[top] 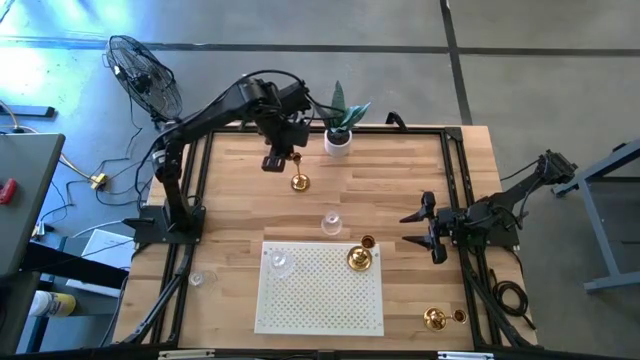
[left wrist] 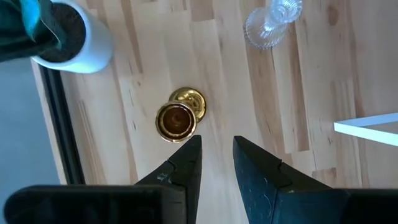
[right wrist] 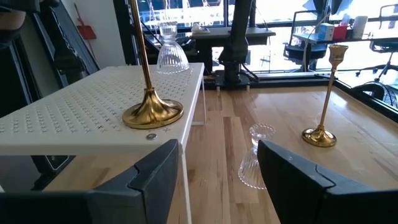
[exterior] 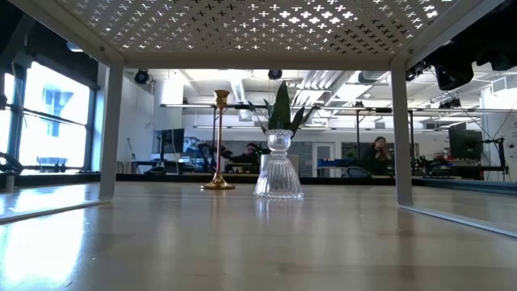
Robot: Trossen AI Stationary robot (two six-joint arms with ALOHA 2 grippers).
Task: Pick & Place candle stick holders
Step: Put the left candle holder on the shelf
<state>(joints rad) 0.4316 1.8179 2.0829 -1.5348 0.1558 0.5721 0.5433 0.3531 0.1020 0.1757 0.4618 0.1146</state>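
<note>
A gold holder (top: 299, 182) stands on its round base on the table at the far middle; it also shows in the left wrist view (left wrist: 177, 118). My left gripper (left wrist: 217, 146) hovers above and beside it, slightly open and empty. A clear glass holder (top: 331, 222) stands on the table behind the white perforated shelf (top: 320, 300). On the shelf stand a glass holder (top: 280, 262) and a gold holder (top: 360, 258). Another gold holder (top: 435, 318) stands at the near right, and a glass one (top: 197, 279) at the left edge. My right gripper (top: 412, 228) waits open at the right.
A white pot with a green plant (top: 338, 140) stands at the far edge, close to my left gripper. The shelf stands on legs (exterior: 109, 129) over the near middle of the table. A black frame (top: 455, 180) runs along the table's edges.
</note>
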